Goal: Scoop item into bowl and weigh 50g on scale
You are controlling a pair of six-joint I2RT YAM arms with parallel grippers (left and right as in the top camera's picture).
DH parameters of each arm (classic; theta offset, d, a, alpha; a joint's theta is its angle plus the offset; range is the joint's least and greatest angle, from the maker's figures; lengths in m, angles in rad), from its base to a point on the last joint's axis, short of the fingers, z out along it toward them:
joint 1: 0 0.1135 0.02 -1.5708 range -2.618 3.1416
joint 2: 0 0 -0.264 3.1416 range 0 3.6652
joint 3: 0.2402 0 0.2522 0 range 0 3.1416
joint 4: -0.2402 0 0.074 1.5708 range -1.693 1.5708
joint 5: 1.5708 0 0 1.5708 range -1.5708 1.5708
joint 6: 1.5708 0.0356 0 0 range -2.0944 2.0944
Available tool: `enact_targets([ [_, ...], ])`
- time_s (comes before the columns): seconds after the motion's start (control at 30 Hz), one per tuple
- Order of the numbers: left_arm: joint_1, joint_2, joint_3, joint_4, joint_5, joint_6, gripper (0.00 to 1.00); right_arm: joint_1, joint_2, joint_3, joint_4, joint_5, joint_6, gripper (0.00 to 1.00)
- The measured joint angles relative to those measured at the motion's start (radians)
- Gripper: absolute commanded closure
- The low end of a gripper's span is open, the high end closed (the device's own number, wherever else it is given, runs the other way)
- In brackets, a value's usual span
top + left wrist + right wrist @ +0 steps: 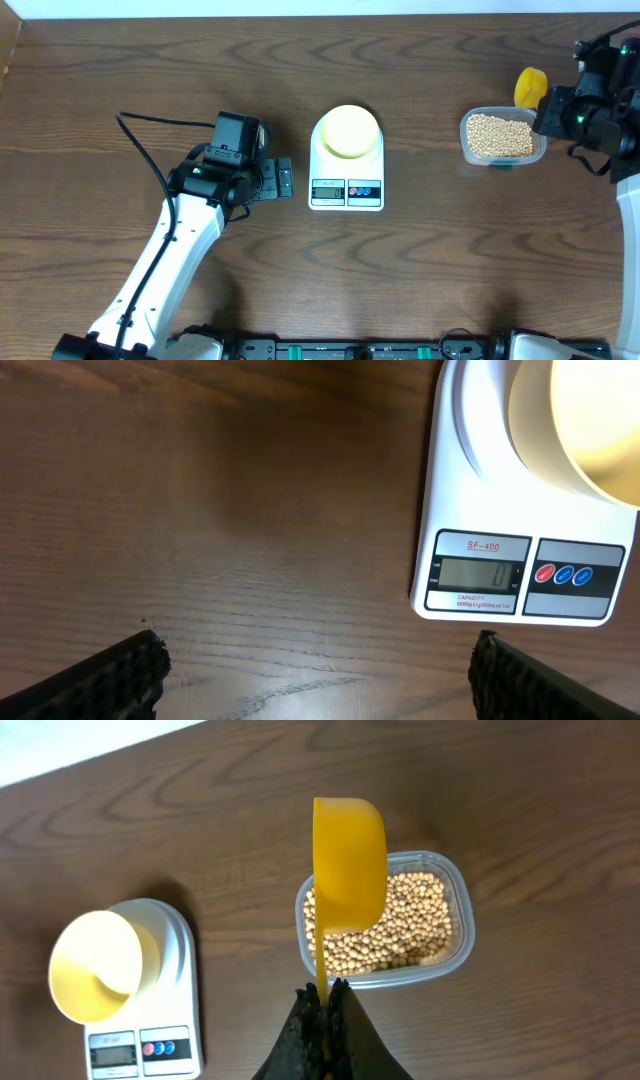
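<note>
White digital kitchen scale (470, 470) labelled "SF-400" shows 0.
Left gripper (315, 660) stands open; right gripper (325, 998) pinches a bright yellow scoop (350, 860).

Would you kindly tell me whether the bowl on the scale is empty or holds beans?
Empty. The bowl shows a bare yellow interior; the beans lie in the clear tub.
</note>
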Motion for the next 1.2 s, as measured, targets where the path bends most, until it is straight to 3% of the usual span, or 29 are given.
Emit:
enact_targets([
  [0.33,0.0,0.0,0.0,0.0,0.0,0.0,0.02,0.0,0.038,0.0,-0.001,0.0,-0.108,0.99],
  [1.2,0.0,0.0,0.0,0.0,0.0,0.0,0.02,0.0,0.043,0.0,-0.024,0.139,-0.127,0.99],
])
